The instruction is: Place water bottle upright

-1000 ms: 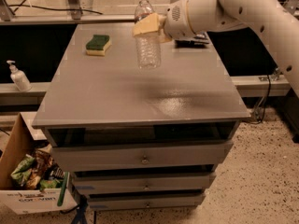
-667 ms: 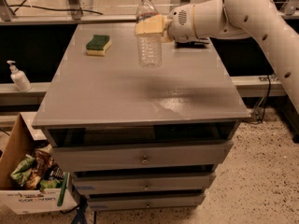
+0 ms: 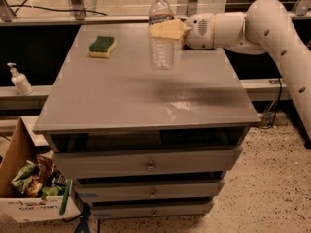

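The water bottle (image 3: 161, 47) is clear and ribbed, with a pale cap and a thin label band. It stands upright at the back middle of the grey table (image 3: 121, 101), its base on or just above the top. My gripper (image 3: 164, 29) reaches in from the right. Its pale fingers (image 3: 167, 29) are closed around the bottle's middle, just under the label. The white arm (image 3: 257, 23) comes in from the upper right.
A green and yellow sponge (image 3: 102, 46) lies at the back left of the table. A white pump dispenser (image 3: 19, 80) stands on a ledge to the left. A cardboard box of snack packets (image 3: 34, 183) sits on the floor at lower left. Drawers (image 3: 150, 164) are below the table top.
The wrist has shifted slightly right, with the bottle still in the fingers. The bottle stays upright in nearly the same spot.
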Robot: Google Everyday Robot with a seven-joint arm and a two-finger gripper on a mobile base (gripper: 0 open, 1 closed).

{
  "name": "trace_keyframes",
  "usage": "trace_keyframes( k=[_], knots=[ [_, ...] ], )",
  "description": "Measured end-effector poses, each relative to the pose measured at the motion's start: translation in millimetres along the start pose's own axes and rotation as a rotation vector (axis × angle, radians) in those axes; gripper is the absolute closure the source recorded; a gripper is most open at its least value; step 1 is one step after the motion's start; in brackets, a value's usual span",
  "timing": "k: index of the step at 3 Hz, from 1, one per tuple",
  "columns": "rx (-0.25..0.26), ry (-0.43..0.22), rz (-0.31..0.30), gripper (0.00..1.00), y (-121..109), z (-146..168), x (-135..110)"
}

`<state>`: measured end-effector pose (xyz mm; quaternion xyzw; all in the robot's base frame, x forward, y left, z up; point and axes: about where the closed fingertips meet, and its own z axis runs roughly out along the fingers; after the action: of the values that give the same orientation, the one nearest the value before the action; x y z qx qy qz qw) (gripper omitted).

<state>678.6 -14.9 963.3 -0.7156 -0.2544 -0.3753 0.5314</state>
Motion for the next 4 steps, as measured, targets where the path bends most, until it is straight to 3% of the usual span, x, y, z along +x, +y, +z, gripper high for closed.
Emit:
trace_keyframes(
  k=[2, 3, 4],
  knots=[
    [0.006, -0.002, -0.021, 1.0, -2.3, 3.3, -0.3],
    [0.033, 0.022, -0.083, 1.0, -2.9, 3.3, -1.0],
    [0.096, 0.061, -0.215, 1.0, -6.3, 0.0, -6.5]
  ],
)
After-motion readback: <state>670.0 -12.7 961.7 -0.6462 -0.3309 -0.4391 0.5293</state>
